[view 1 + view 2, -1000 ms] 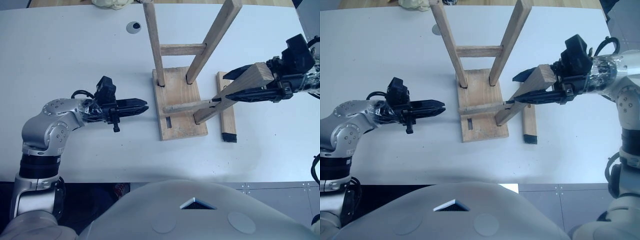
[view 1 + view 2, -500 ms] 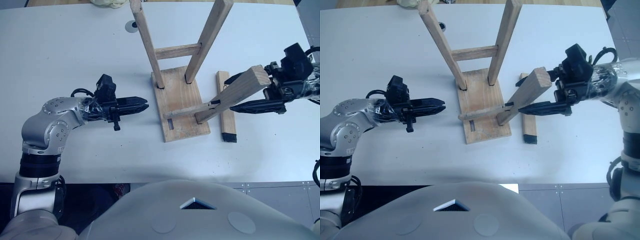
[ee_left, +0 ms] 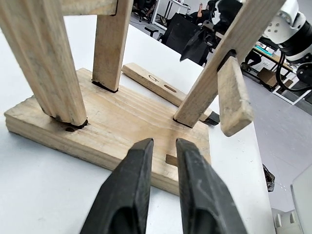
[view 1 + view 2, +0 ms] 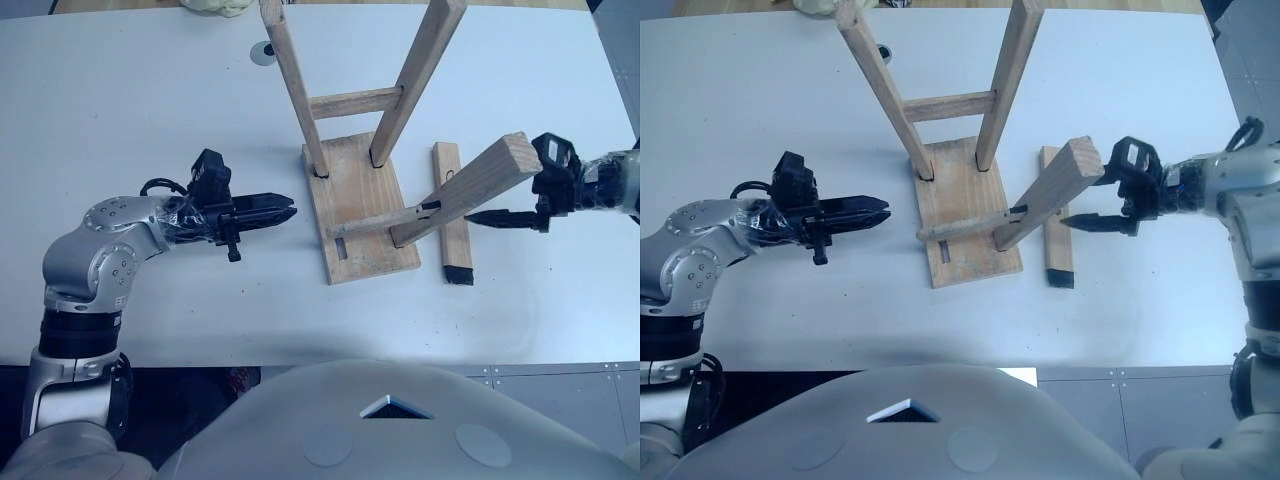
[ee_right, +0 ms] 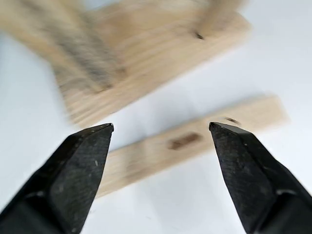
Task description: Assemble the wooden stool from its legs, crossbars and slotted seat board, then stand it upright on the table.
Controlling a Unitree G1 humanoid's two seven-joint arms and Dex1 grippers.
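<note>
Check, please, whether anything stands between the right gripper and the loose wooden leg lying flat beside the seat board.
Nothing visible does from its side: the open right gripper faces the flat, black-tipped wooden leg directly. The tilted wooden leg, though, crosses above its middle.

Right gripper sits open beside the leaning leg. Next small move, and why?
Probably lower the right gripper onto the loose leg lying flat beside the seat board and close on it: its jaws hang open over that leg, holding nothing, and one slot in the board is empty.
</note>
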